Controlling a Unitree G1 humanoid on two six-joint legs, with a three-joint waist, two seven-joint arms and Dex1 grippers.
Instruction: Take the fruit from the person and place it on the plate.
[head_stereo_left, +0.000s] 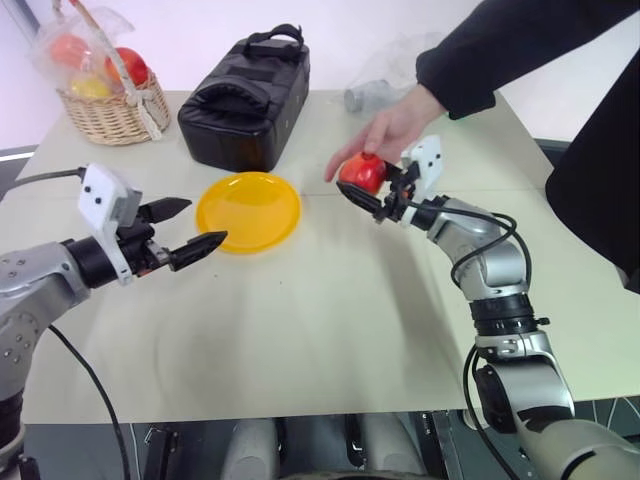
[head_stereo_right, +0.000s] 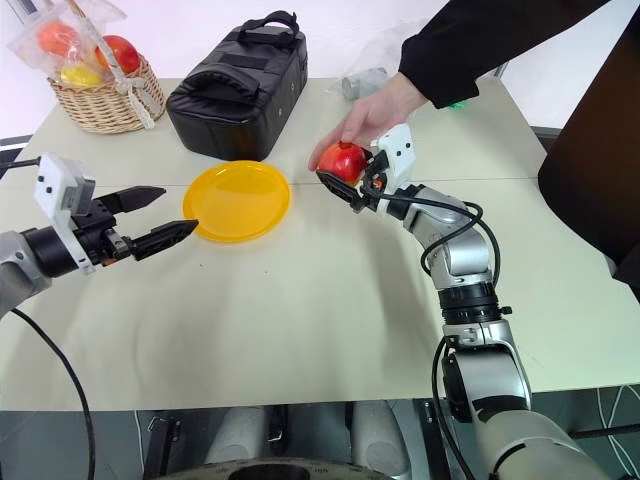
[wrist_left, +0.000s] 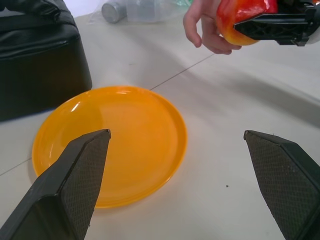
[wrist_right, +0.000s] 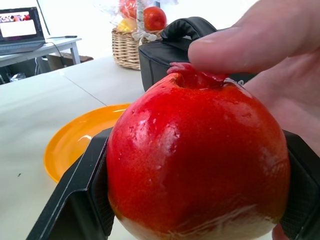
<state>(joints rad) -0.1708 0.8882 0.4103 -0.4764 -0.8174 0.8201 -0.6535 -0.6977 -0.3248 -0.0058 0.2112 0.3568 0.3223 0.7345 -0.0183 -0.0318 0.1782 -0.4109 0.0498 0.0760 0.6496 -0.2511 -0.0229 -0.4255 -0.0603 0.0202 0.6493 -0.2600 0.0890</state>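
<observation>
From the left eye view we see the small round red fruit (head_stereo_left: 362, 172) held above the pale table (head_stereo_left: 330, 330), nearer its far edge, between the person's bare hand (head_stereo_left: 392, 128) and our right gripper (head_stereo_left: 378, 192), whose black fingers are clamped around it. From the right eye view, the round bright yellow plate (head_stereo_right: 237, 200) lies on the table between the fruit and our left gripper (head_stereo_right: 150, 218), with a black zipped bag (head_stereo_right: 238, 85) behind it and a wicker basket of wrapped fruit (head_stereo_right: 97, 75) at the far left corner. In the left wrist view our left fingers stand wide apart, holding nothing, aimed over the plate. In the right wrist view the fruit sits between our pads while a fingertip presses its top. We judge it light, firm and glossy, so slippery; gripping across its widest part seems safest.
</observation>
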